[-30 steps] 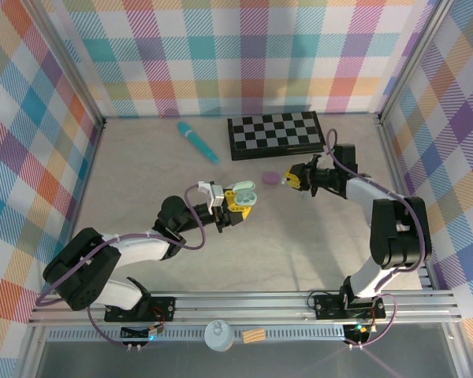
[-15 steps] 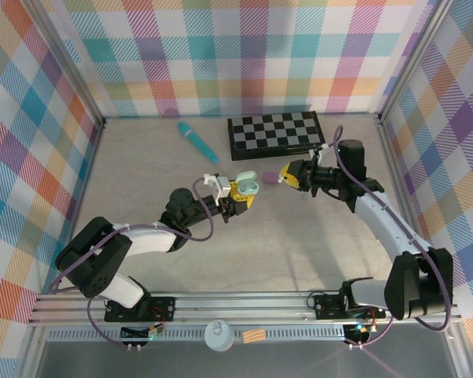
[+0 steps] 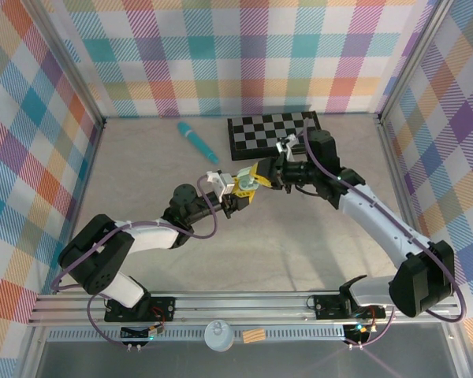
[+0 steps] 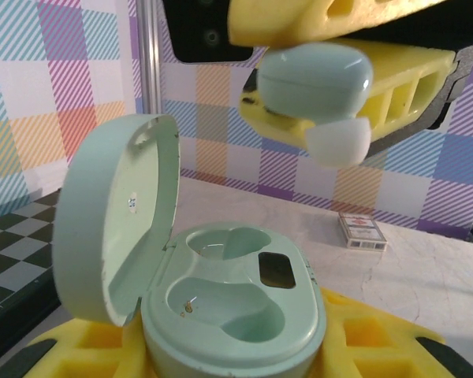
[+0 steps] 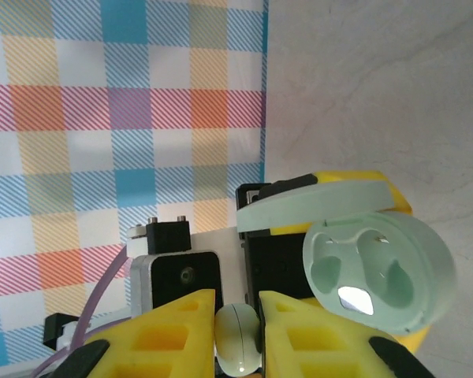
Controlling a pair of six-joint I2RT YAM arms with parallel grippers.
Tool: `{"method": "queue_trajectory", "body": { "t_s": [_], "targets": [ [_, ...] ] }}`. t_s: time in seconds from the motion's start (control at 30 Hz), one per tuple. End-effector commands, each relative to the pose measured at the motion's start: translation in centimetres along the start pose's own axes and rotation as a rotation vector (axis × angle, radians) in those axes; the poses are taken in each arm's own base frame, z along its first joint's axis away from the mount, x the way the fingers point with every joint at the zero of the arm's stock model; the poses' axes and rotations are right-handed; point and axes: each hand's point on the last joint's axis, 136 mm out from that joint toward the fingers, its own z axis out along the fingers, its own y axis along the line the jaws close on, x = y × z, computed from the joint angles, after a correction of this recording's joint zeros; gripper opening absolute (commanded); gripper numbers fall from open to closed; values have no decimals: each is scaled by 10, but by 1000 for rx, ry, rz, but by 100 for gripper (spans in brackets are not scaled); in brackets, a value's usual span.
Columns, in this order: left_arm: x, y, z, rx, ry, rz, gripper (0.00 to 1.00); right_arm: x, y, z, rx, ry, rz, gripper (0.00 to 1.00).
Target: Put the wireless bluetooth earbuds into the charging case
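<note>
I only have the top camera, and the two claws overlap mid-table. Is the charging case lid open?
Observer: Yes, in the left wrist view the charging case has its lid swung up on the left.
Operator: Anything inside?
Observer: No, both wells look empty.
Operator: What's the other arm carrying?
Observer: The right claw pinches a mint earbud with a white tip, above the open case, with a gap between them.

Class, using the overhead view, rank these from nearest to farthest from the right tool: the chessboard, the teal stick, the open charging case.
1. Charging case: right at the tip of the right tool, on its left.
2. Chessboard: just behind the tool, by the back wall.
3. Teal stick: farther off, back and to the left.
</note>
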Motion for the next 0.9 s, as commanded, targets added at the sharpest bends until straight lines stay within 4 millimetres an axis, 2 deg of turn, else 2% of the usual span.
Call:
{"method": "queue_trajectory", "body": {
  "t_s": [0.0, 0.3, 0.7, 0.87],
  "targets": [
    [-17, 7, 4, -20, -41, 41, 32, -5, -1, 6, 62, -27, -64, 19],
    [-17, 6, 4, -13, -38, 26, 32, -5, -7, 22, 125, -26, -110, 19],
    [-22, 6, 5, -14, -48, 18, 32, -4, -18, 30, 171, -20, -125, 20],
    [-24, 5, 4, -6, -55, 14, 32, -2, -18, 32, 177, -16, -134, 24]
  ]
}}
